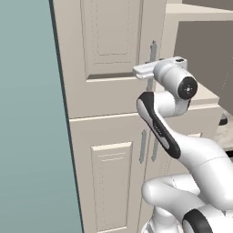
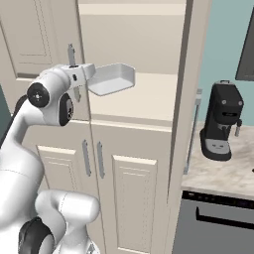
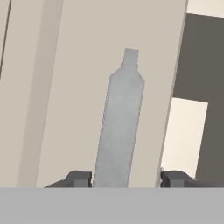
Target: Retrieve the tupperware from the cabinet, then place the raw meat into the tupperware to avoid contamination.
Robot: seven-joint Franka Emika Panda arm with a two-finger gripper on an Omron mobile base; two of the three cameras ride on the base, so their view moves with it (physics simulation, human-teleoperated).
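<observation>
Plainly, the step in hand is opening the cabinet (image 1: 104, 41) wider. The gripper (image 3: 126, 178) is set against the upper left door, with that door's slim grey handle (image 3: 120, 122) rising straight up between its fingertips (image 3: 79, 178). The fingers stand spread, one on each side of the bar. The left tip is just beside it, the right one is further off, and nothing is pinched yet. I judge this straddling pose to be a lead-in to clamping the bar and pulling the door out.

The tupperware (image 2: 113, 79) sits upright on the cabinet's upper shelf, set back from the shelf's front edge and near its left end, just beside the closed door. That placing probably explains the move, since the left door crowds the tub from that side.

The hand view gives the bar's line between the tips and a strip of dark interior past the door's edge. The right base view adds the tub, the swung-out right door and a black coffee machine (image 2: 223, 121) on the counter (image 2: 228, 173). The left base view shows the arm's bend against the door's face.
</observation>
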